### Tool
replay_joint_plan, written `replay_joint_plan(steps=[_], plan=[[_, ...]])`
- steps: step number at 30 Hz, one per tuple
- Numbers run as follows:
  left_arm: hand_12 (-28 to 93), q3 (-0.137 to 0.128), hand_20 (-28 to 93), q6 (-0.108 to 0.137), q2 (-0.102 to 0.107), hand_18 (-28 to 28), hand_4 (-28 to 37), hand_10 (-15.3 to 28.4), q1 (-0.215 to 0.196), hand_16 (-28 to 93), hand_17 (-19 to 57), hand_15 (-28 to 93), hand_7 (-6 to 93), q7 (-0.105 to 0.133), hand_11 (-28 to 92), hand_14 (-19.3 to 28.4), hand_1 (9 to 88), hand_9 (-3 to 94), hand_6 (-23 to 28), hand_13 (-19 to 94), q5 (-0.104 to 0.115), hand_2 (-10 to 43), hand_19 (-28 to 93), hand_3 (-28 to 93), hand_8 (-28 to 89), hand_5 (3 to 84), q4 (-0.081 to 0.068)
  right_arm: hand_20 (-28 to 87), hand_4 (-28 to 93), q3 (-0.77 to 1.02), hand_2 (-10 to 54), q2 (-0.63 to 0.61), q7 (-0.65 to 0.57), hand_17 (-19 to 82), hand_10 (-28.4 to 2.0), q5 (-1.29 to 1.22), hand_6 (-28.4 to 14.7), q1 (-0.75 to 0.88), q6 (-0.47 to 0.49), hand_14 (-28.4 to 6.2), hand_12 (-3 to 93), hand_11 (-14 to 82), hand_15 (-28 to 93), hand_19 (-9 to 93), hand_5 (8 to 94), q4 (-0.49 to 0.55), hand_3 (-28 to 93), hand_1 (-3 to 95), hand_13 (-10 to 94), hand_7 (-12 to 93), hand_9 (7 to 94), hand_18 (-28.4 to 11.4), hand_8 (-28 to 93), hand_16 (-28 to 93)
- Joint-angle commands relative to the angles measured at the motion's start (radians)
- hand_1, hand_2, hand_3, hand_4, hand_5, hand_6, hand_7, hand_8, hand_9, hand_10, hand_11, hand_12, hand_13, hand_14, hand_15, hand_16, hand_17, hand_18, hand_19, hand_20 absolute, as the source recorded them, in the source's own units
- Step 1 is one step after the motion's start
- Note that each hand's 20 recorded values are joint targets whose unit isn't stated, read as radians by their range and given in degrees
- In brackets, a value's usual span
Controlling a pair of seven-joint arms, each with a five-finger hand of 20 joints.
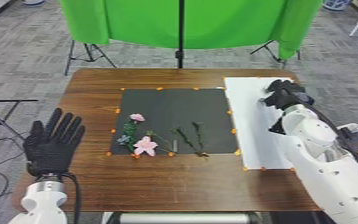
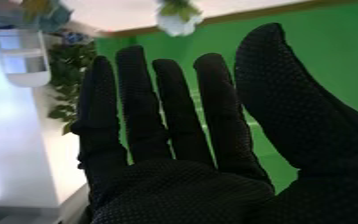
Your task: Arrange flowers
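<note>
While the right hand [image 1: 289, 96] is at the white sheet's [image 1: 252, 122] one o'clock, fingers straight and slightly apart, it touches nothing. The left hand [image 1: 49, 156] is open at the table's [image 1: 180, 187] nine o'clock; the large pink flower [image 1: 146, 145] lies at the black mat's [image 1: 171, 107] seven.

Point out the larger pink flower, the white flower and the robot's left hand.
Larger pink flower [image 1: 145, 146]: head view, on its petals.
White flower [image 2: 178, 25]: right wrist view, on its petals.
Left hand [image 1: 51, 154]: head view, on its broad part below the fingers.
</note>
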State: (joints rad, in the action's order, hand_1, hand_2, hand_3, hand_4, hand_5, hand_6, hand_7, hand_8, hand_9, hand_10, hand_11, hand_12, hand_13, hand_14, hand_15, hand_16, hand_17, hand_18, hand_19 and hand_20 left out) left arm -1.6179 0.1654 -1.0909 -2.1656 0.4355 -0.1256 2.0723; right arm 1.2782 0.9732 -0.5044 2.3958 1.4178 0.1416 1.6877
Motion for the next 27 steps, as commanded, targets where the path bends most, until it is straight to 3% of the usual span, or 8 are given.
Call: replay_joint_plan(steps=[1,7,9,13,18,23,27], plan=[[8,0.026,9,0.002,-0.002,12.7,-28.3,15.5,0.007,-4,-8.5,22,8.9,-0.015,13,15.5,25.1,29.8,8.5,21,0.005,10.3,26,77,-9,34.5,-0.009,37,-28,-0.064,-9.5,0.015,0.022,21,-14.2,0.003,-2.6,-0.039,-0.015,-14.8,13.8,12.1,36,74,46.1,-0.091,86,43.5,40,19,44.1,-22.7,-15,14],[8,0.029,9,0.008,-0.01,12.7,-28.3,15.5,0.01,-4,-8.5,22,9.5,-0.016,13,15.5,25.2,29.7,8.4,21,0.002,10.3,26,77,-10,33.5,-0.01,35,-28,-0.101,-9.5,0.036,0.002,23,-12.4,0.003,-2.2,-0.096,0.033,-14.2,12.0,10.5,30,74,45.0,-0.176,85,44.5,39,19,39.7,-21.9,-15,13],[8,0.029,9,0.005,-0.009,12.7,-28.3,15.5,0.012,-4,-8.4,22,9.5,-0.017,13,15.5,25.3,29.7,8.4,21,-0.001,10.4,26,77,-10,33.5,-0.011,36,-28,-0.106,-9.5,0.038,0.008,25,-12.0,0.024,-1.6,-0.092,0.016,-13.3,11.9,12.6,31,76,47.5,-0.183,85,46.0,42,20,44.2,-21.7,-15,13],[8,0.026,9,0.007,-0.011,12.7,-28.3,15.5,0.011,-4,-8.5,22,9.7,-0.016,13,15.4,25.3,29.7,8.7,21,0.001,10.5,26,77,-10,34.5,-0.011,39,-28,-0.111,-9.5,0.042,0.028,28,-11.8,0.038,1.0,-0.082,-0.007,-9.9,15.3,19.1,40,84,62.3,-0.19,82,51.3,57,22,63.8,-21.7,-16,18],[8,0.029,9,0.004,-0.009,12.7,-28.3,15.5,0.015,-4,-8.5,23,9.7,-0.02,14,15.4,25.2,29.8,8.8,22,0.002,10.6,26,77,-10,35.0,-0.015,43,-28,-0.112,-9.5,0.042,0.058,30,-10.2,0.048,1.5,-0.066,-0.049,-6.9,36.4,10.3,38,86,73.6,-0.18,67,60.9,67,30,82.7,-21.5,-5,37],[8,0.026,9,0.001,-0.008,12.7,-28.3,15.5,0.01,-5,-8.5,23,9.6,-0.015,14,15.3,25.1,29.9,8.9,22,0.004,10.7,26,77,-10,35.3,-0.013,43,-28,-0.12,-9.5,0.023,0.075,30,-10.3,0.045,1.3,-0.065,-0.118,-6.9,38.1,9.8,39,86,76.3,-0.12,69,59.9,69,31,85.4,-21.7,-4,38],[8,0.02,9,0.001,-0.008,12.7,-28.3,15.4,0.002,-5,-8.4,23,9.5,-0.008,14,15.3,25.0,30.0,8.9,22,0.004,10.8,26,77,-10,35.6,-0.009,43,-28,-0.127,-9.5,0.008,0.117,30,-10.4,0.038,1.2,-0.052,-0.138,-6.8,38.3,9.5,38,85,76.9,-0.013,69,59.8,69,31,85.9,-21.8,-4,38]])
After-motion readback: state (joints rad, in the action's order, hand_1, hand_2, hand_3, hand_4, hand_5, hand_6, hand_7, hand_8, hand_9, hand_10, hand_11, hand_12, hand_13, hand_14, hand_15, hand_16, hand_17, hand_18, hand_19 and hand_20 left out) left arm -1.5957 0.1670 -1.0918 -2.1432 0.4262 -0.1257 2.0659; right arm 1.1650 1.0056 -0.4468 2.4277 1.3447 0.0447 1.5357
